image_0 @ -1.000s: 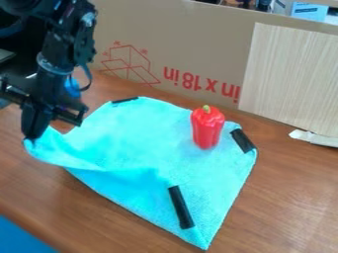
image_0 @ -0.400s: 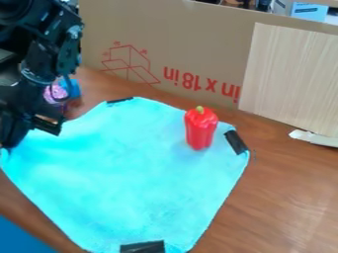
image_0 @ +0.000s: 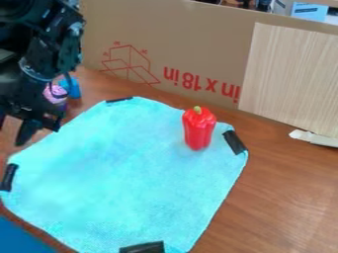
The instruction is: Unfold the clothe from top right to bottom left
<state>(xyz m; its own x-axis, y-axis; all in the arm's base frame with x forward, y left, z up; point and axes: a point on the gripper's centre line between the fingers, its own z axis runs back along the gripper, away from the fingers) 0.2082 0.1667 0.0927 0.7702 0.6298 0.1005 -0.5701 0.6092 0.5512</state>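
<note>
The cloth [image_0: 125, 168] is opening out to the left of the red pepper [image_0: 198, 129], and its left side is now lying down flat instead of being pulled up. The pepper is sliding a tiny bit left with the cloth. The tool [image_0: 11, 134] is letting go and coming off the cloth.

Far to the left of the pepper, a black strip [image_0: 8, 177] is sitting on the cloth's left edge. The tool is hanging left of the pepper too, just beyond that strip. It is staying open, with its two fingers standing apart, and it is holding nothing. A blue thing [image_0: 23, 237] is showing left of the pepper and much nearer to us. A pink thing [image_0: 55, 94] and a small blue thing [image_0: 71, 87] are sitting left of the pepper and farther back. The cloth is lying spread out on the bench [image_0: 284, 197], under the pepper and mostly to its left. One black strip [image_0: 119, 100] is lying behind and left of the pepper, and another [image_0: 142, 247] is lying in front and left. The pepper is standing up on the cloth. Behind it, a big cardboard piece [image_0: 165, 49] is standing. Just right of the pepper, one more black strip [image_0: 234, 142] is lying on the cloth's edge. Farther right, a light wood board [image_0: 290, 79] is standing.
</note>
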